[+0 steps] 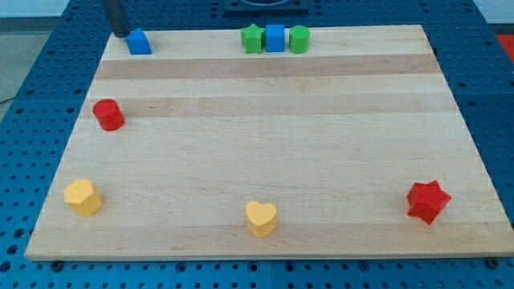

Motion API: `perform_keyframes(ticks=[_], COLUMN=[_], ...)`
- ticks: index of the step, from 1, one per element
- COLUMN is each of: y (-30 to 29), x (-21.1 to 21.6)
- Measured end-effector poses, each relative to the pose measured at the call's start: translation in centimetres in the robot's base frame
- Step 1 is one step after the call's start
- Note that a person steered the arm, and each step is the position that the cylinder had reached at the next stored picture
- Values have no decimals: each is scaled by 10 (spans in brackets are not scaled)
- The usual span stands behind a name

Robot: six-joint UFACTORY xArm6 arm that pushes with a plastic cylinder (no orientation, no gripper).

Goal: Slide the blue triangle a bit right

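Eight small coloured blocks lie on a pale wooden board [265,144], which rests on a blue perforated table [32,80]. At the view's top left, close to the board's far edge, sits the blue triangle [140,42]: a small solid block of saturated blue, peaked at the top with a squarish lower body, standing flat on the wood. My tip [119,34], the lower end of a straight dark rod coming down from the view's top, stands just beside the blue triangle on its left; whether the two touch cannot be told. The arm ends in this rod alone, so it has no fingers to be spread or pressed together.

Further right along the same far edge, three blocks form a tight row: a green star [253,38], a blue cube [275,38] and a green cylinder-like block [299,38], each just beside its neighbour. A red cylinder [108,115] lies near the left edge, well below the blue triangle. Along the near edge are a yellow hexagonal block [83,197] at the left, a yellow heart [261,217] at the middle, and a red star [427,201] at the right, all well apart.
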State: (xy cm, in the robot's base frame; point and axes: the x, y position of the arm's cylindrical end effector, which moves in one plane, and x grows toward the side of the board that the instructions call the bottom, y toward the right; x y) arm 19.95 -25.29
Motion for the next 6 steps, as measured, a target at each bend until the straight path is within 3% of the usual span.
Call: perform_keyframes(ticks=[1,2,3,4,5,6], y=[10,-49,-51,5,88,131], x=[10,10,19,47,47,46])
